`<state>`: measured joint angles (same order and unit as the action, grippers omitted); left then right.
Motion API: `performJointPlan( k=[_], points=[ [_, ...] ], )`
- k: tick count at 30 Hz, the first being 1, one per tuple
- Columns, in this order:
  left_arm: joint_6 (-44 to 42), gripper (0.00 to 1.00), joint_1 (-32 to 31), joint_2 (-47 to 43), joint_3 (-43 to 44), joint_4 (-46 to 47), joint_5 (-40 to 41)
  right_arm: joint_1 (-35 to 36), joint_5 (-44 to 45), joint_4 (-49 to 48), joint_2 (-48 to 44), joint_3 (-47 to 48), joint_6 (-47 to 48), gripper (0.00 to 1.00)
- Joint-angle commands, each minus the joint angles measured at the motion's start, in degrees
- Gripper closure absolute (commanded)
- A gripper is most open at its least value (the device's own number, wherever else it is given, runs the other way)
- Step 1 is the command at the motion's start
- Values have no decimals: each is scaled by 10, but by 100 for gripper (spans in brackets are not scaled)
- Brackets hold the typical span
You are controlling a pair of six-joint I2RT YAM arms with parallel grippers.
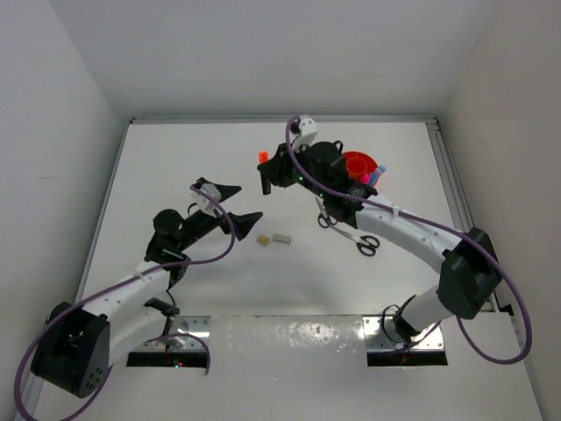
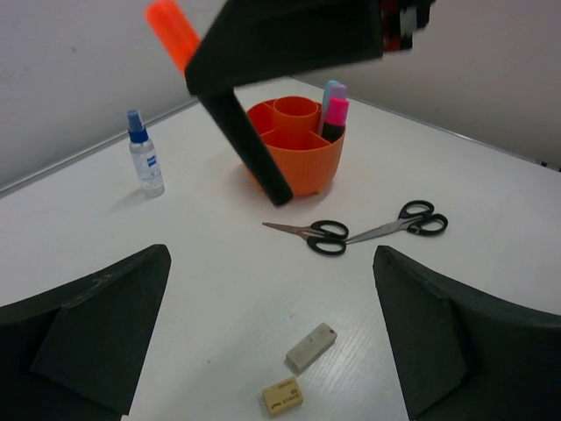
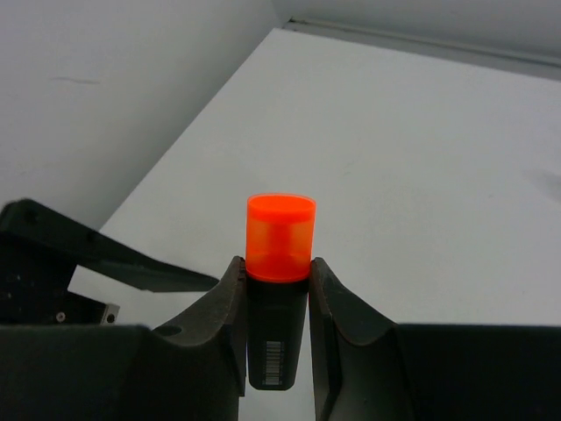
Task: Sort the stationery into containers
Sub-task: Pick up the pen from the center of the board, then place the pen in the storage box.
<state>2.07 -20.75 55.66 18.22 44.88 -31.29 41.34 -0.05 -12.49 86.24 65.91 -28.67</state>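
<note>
Right gripper [image 3: 276, 265] clamped on orange-capped marker [image 3: 278, 289], fingers pinching the black barrel just under the cap. Marker is off the table, in the air at about 9 o'clock of the orange tub [image 1: 358, 163] in the top view.

Left gripper [image 1: 237, 203] jaws spread wide, nothing between them, well apart from the marker.

View differences:
- Right wrist view: only one showing the grip contact and a barcode label on the barrel. No tub or other stationery in it.
- Left wrist view: only one showing the bottle [image 2: 145, 160], upright, at 9 o'clock of the tub. Also shows tub dividers and central cup, with a pink-capped marker [image 2: 337, 116] and a blue-capped marker [image 2: 331, 89] standing in a compartment at 3 o'clock.
- Top view: only one showing both arms at once.

Marker axis: in the left wrist view it is tilted, cap at 11 o'clock, butt at 5 o'clock. In the top view the cap points to 12 o'clock.

On the table: two scissors [image 2: 317, 235] [image 2: 408, 220] at 6 o'clock of the tub, one's blade tip almost touching the other's handles, blades pointing away to 9 and 8 o'clock. Grey eraser [image 2: 311, 346] and beige eraser [image 2: 282, 396] lie just beside each other, near the left gripper.

Table [image 1: 175, 175] is plain white. White walls [image 1: 263, 53] on three sides, metal rail [image 1: 447, 175] along the 3 o'clock edge.
</note>
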Motion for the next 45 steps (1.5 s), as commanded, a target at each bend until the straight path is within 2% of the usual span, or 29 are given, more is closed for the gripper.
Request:
performJointPlan(
  k=[1, 5, 8, 11, 12, 15, 19, 22, 23, 27, 28, 31, 33, 34, 35, 37, 38, 41, 45],
  points=[
    [12, 1, -10, 4, 23, 73, -8, 19, 0, -80, 2, -14, -10, 100],
    [25, 1, -17, 12, 24, 81, 1, 37, 12, -94, 1, -21, -13, 100],
    [40, 1, -23, 17, 23, 72, 43, 50, 8, -100, -1, -25, -18, 100],
    [49, 8, -24, 21, 26, 60, 109, 63, 7, -100, -5, -28, -22, 100],
    [51, 16, -24, 20, 27, 58, 139, 65, 7, -97, -5, -30, -23, 100],
    [53, 30, -23, 19, 28, 62, 168, 73, 3, -89, -5, -40, -27, 100],
    [51, 38, -23, 23, 27, 71, 158, 75, 4, -83, -1, -47, -36, 100],
    [51, 49, -23, 25, 27, 71, 150, 79, 4, -91, -1, -48, -39, 100],
    [51, 56, -23, 25, 27, 71, 145, 79, -9, -97, 0, -48, -41, 100],
    [45, 74, -24, 27, 29, 71, 134, 79, -23, -105, 5, -50, -55, 100],
    [44, 84, -23, 26, 28, 71, 135, 79, -28, -106, 6, -50, -57, 100],
    [39, 100, -23, 24, 29, 69, 144, 79, -37, -103, 9, -54, -58, 100],
    [29, 100, -23, 22, 28, 66, 146, 79, -38, -95, 10, -53, -48, 100],
    [25, 100, -23, 21, 27, 64, 145, 78, -40, -83, 10, -50, -44, 97],
    [15, 100, -23, 19, 26, 64, 142, 75, -51, -76, 13, -41, -38, 86],
    [3, 100, -22, 18, 26, 59, 130, 71, -65, -54, 17, -29, -36, 53],
    [-6, 100, -23, 17, 25, 57, 126, 67, -77, -45, 21, -15, -36, 48],
    [-11, 100, -23, 16, 24, 49, 109, 63, -76, -34, 25, 1, -36, 46],
    [0, 100, -22, 14, 24, 43, 105, 59, -71, -39, 26, 4, -36, 56]
  ],
)
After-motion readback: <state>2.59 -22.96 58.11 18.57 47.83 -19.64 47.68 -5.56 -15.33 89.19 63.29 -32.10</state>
